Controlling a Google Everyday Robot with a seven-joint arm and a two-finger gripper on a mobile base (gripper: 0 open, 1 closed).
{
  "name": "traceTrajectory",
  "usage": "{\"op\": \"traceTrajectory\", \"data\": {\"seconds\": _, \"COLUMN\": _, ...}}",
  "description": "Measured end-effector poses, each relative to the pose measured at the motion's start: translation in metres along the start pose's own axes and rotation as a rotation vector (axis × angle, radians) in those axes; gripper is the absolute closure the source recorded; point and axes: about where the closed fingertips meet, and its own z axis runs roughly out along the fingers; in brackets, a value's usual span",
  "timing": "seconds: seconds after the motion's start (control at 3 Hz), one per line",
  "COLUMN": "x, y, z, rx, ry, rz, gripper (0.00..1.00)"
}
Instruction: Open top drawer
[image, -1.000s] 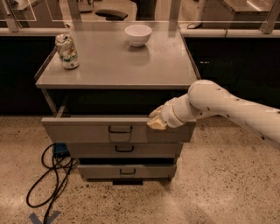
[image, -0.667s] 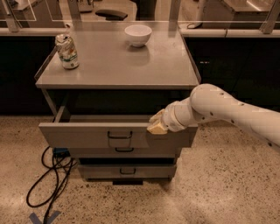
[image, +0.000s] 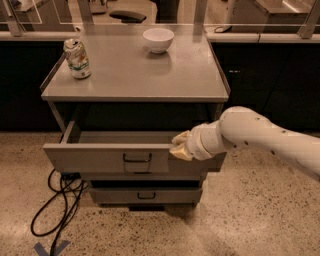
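Two things, can and bowl, top the cabinet; gripper meets the open top drawer at its rim

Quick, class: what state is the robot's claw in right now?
The claw: at the upper front edge of the pulled-out top drawer; whether it is open or closed cannot be told.

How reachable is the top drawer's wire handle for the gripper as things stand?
Probably yes. The gripper sits at the top drawer's upper front edge, just right of the wire handle, and nothing lies between them on the plain front.
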Motion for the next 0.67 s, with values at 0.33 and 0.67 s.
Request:
{"op": "traceTrajectory", "data": {"seconds": 0.33, "x": -0.002, "y": -0.001, "z": -0.002, "rx": 0.0, "ry": 0.0, "rz": 0.0, "gripper": 1.0}}
{"op": "traceTrajectory", "data": {"seconds": 0.67, "x": 0.008, "y": 0.02, "z": -0.009, "rx": 0.014, "ry": 0.007, "rz": 0.017, "gripper": 1.0}}
